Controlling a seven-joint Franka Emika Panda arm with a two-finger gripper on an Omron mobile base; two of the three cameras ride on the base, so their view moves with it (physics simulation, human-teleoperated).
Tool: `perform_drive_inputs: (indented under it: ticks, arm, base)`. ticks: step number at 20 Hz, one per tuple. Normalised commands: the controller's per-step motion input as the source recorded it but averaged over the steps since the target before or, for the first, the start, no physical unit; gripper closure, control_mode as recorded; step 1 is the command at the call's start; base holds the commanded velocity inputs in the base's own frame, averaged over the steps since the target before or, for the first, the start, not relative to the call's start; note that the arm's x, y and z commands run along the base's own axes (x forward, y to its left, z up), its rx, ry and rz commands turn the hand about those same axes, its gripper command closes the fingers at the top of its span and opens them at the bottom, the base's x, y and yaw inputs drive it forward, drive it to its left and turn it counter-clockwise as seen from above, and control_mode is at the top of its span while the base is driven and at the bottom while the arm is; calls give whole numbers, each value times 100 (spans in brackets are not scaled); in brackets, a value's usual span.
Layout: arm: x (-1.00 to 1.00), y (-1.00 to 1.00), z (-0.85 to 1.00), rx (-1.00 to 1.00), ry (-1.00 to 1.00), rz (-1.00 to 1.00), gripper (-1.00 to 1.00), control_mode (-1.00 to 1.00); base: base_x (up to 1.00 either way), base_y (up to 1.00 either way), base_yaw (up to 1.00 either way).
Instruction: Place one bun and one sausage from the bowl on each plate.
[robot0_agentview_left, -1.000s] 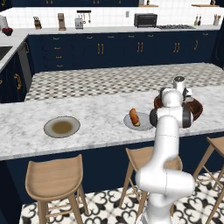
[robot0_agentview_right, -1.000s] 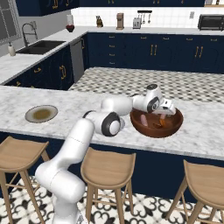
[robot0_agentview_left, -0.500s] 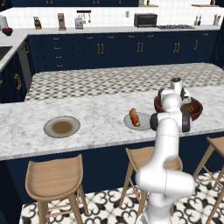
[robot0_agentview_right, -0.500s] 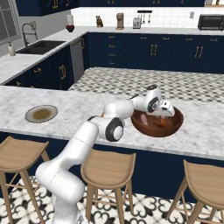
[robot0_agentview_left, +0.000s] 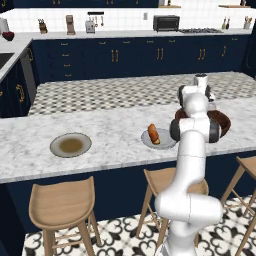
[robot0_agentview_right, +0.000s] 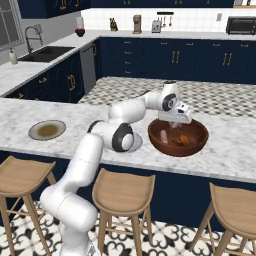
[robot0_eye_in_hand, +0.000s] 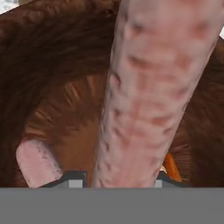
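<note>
Kitchen island desk (robot0_agentview_left: 100, 135): gripper (robot0_agentview_right: 175, 120) raised above the bowl (robot0_agentview_right: 197, 145), clamped on a sausage (robot0_eye_in_hand: 153, 87). Right plate (robot0_agentview_left: 167, 144) has a bun (robot0_agentview_left: 153, 134); far-left plate (robot0_agentview_left: 70, 145) bare, so most remains.

Hand view: long pink mottled sausage (robot0_eye_in_hand: 148, 96) runs off the top edge; its lower end sits behind the grey band. Second pale pink sausage (robot0_eye_in_hand: 37, 162) is cut at the bottom (one end visible). Left base view: white arm covers most of the dark reddish-brown wooden bowl (robot0_agentview_left: 223, 121).
</note>
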Motion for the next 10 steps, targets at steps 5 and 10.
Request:
perform_drive_inputs:
  ticks: [5, 10]
  arm:
    - [-100, 100, 22, 0, -15, 0, 100, -100]
    - [-100, 100, 11, 0, -6, 1, 100, -100]
  base:
    - [0, 0, 0]
    - [0, 0, 0]
